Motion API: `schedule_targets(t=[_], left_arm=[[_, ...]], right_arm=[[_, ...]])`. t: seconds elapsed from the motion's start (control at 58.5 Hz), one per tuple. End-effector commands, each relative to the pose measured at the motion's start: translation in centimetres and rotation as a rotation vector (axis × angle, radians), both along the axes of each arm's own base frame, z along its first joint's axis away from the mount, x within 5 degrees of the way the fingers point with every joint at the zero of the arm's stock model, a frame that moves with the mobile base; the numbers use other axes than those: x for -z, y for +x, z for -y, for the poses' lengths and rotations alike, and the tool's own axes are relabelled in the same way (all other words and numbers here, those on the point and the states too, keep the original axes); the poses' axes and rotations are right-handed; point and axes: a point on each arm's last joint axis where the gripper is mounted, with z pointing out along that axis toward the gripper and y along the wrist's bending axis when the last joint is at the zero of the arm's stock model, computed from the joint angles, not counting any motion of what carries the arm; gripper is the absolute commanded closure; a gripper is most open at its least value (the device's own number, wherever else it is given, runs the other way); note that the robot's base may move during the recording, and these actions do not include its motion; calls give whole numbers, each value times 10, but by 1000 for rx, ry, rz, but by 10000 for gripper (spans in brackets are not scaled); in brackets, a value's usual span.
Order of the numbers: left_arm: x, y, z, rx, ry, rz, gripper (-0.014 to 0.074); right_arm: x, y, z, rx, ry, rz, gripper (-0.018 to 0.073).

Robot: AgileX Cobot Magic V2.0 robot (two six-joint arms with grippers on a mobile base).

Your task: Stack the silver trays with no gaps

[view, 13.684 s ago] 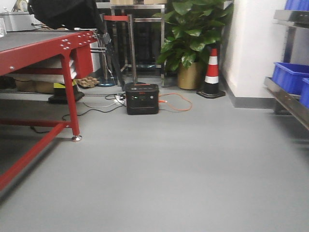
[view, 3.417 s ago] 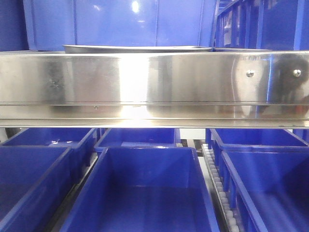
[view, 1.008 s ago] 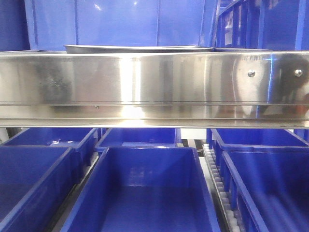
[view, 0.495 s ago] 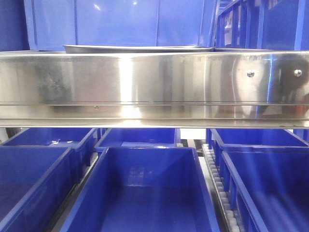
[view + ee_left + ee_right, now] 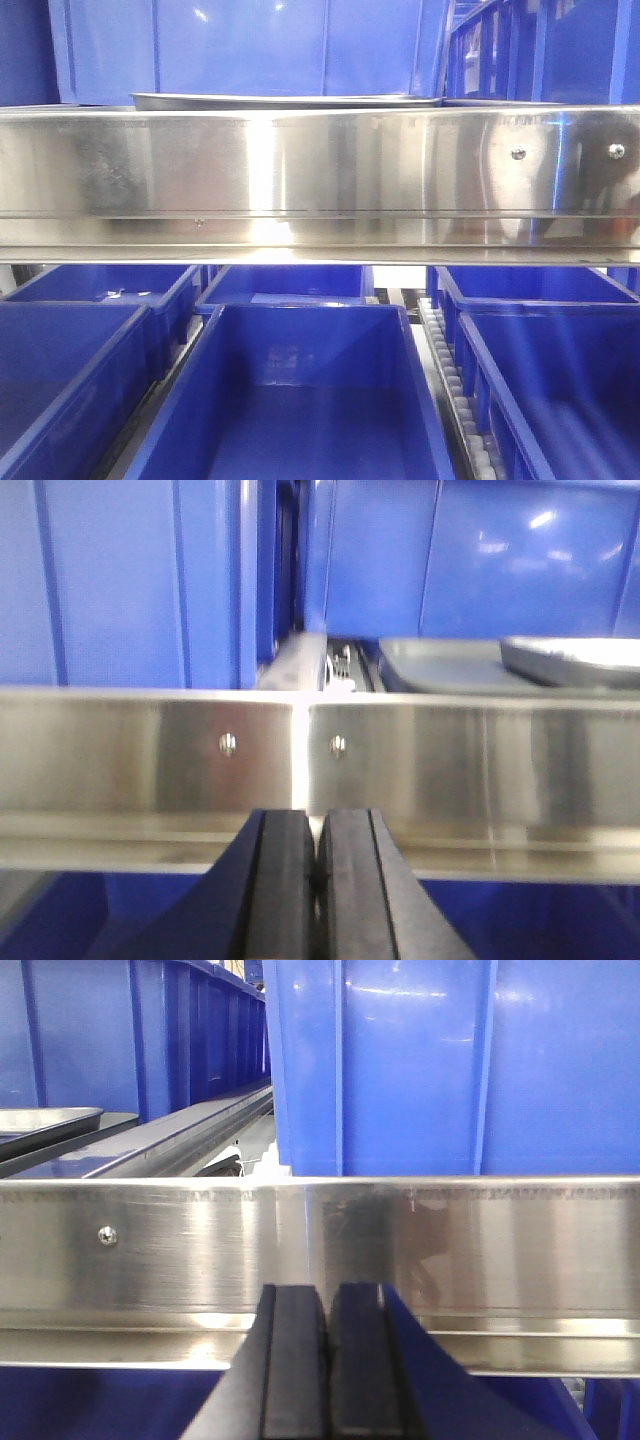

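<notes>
Just above the steel rail (image 5: 320, 180) a silver tray (image 5: 285, 100) shows edge-on as a thin grey strip. From the left wrist, a grey silver tray (image 5: 440, 666) lies on the shelf behind the rail at the right. A brighter second tray (image 5: 578, 656) sits over its right part. The right wrist catches one tray corner (image 5: 45, 1120) at the far left. My left gripper (image 5: 316, 818) and right gripper (image 5: 327, 1290) are both shut and empty. Each hangs in front of the rail, below the trays' level.
Deep blue bins (image 5: 250, 45) stand behind the trays on the upper shelf. A tall blue bin (image 5: 430, 1070) stands straight ahead of the right gripper. More open blue bins (image 5: 310, 390) fill the lower level beneath the rail, beside a roller track (image 5: 450, 380).
The front view has gone from an open floor with a red table to this rack close up. Over the last second nothing visibly moves.
</notes>
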Motion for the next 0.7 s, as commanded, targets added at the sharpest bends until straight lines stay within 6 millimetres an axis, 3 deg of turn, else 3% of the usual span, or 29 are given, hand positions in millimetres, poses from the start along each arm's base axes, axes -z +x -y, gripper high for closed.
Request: schedule_targets(t=[0.0, 0.683], left_arm=[[-5, -1, 1, 9, -3, 48, 603], [0, 0, 0, 6, -5, -5, 603]], right_arm=[[-3, 0, 0, 7, -2, 36, 638], [-3, 0, 0, 7, -2, 36, 638]])
